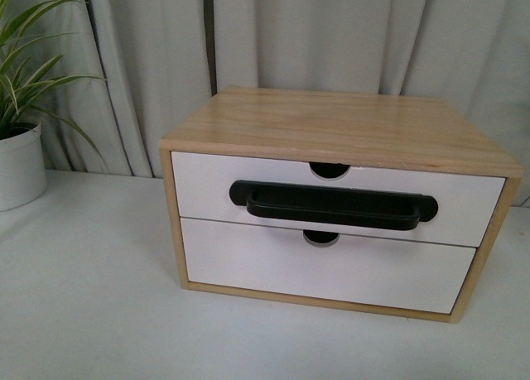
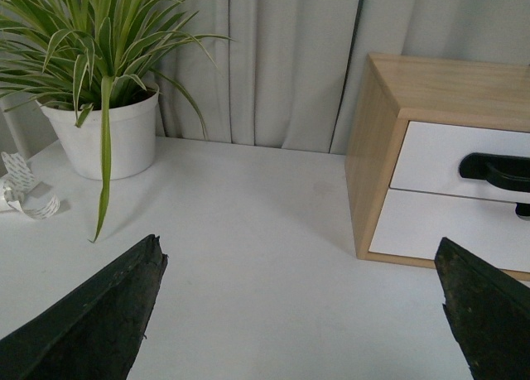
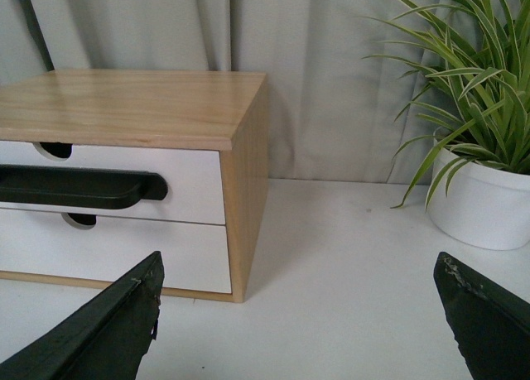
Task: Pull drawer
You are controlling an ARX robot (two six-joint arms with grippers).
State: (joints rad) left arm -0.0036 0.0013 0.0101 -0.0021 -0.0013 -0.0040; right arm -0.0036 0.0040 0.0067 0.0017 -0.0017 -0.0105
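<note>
The drawer (image 1: 207, 185) is the upper one in a small wooden cabinet (image 1: 348, 123) and sits flush and closed. A long black bar handle (image 1: 331, 204) spans its white face, under a semicircular notch (image 1: 330, 170). In the left wrist view the drawer (image 2: 439, 156) shows at the far right with the handle's end (image 2: 495, 170); my left gripper (image 2: 302, 310) is open over bare table, well short of the cabinet. The right wrist view has the drawer (image 3: 190, 177) and handle (image 3: 83, 187) at the left; my right gripper (image 3: 298, 314) is open, off the cabinet's corner. Neither arm appears in the front view.
Below it is a plain white drawer front (image 1: 323, 268) without a handle. A potted plant (image 1: 21, 161) stands left of the cabinet, also seen as a white pot (image 2: 108, 136); another pot (image 3: 480, 202) stands to the right. Paper scraps (image 2: 25, 194) lie near the left pot. Grey curtain (image 1: 149, 49) hangs behind.
</note>
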